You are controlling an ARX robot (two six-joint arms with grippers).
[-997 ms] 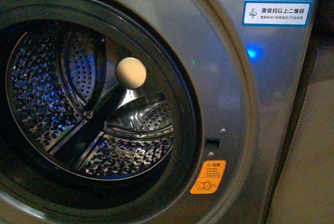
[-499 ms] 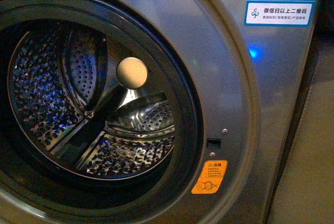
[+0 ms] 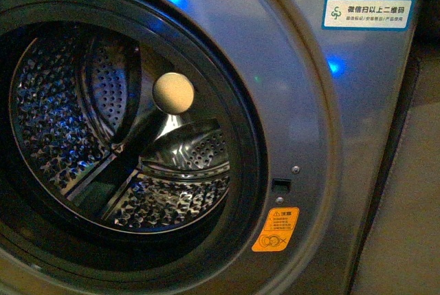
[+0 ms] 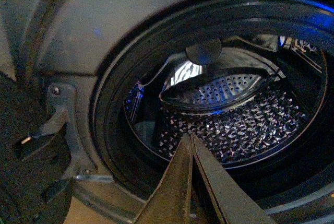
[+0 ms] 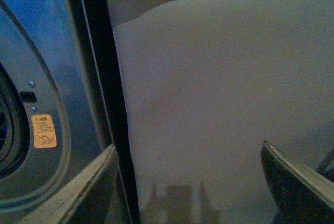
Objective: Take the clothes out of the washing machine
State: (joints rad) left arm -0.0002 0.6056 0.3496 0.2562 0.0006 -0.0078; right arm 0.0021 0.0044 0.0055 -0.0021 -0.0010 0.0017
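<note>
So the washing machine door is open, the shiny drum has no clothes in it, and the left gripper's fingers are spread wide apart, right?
Almost. The washing machine is open and no clothes show in the drum, but the left gripper is not spread wide. The left wrist view shows its two fingers pressed together, meeting at the tips in front of the drum opening. The widely spread one is the right gripper.

washing machine (image 3: 302, 102) porthole open, drum (image 3: 82, 123) unobstructed, black rim ringing entry
</note>
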